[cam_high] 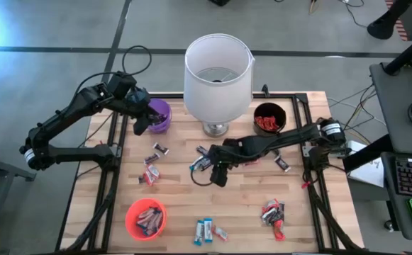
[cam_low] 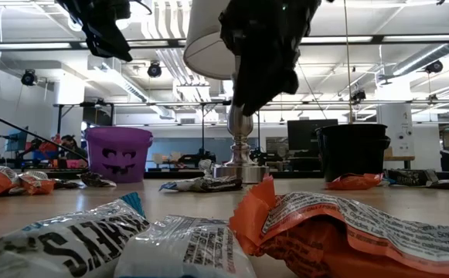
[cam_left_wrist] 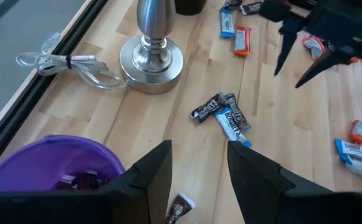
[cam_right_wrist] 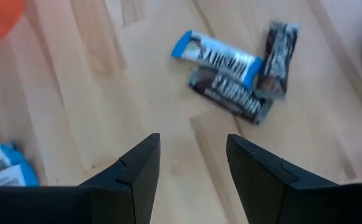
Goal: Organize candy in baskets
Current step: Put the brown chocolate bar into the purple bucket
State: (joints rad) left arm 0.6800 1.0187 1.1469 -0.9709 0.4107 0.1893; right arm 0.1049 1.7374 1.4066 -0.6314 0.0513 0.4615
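A small cluster of candy (cam_high: pixel 201 163) lies on the table in front of the lamp: a blue-and-white bar (cam_right_wrist: pixel 221 53) and two dark bars (cam_right_wrist: pixel 230 93). My right gripper (cam_right_wrist: pixel 192 143) hovers open just above and beside the cluster (cam_high: pixel 218 176), touching nothing. My left gripper (cam_left_wrist: pixel 199 152) stands open and empty over the near rim of the purple basket (cam_high: pixel 160 113), which holds dark candy (cam_left_wrist: pixel 81 182). The black basket (cam_high: pixel 269 117) holds red candy. The orange basket (cam_high: pixel 146 218) holds several bars.
A lamp with a big white shade (cam_high: pixel 218 69) stands at the table's far middle, its metal base (cam_left_wrist: pixel 151 59) close to the cluster. Loose candy lies at the left (cam_high: pixel 151 166), the near middle (cam_high: pixel 207 230) and the near right (cam_high: pixel 273 212). A coiled cable (cam_left_wrist: pixel 68 62) lies by the far edge.
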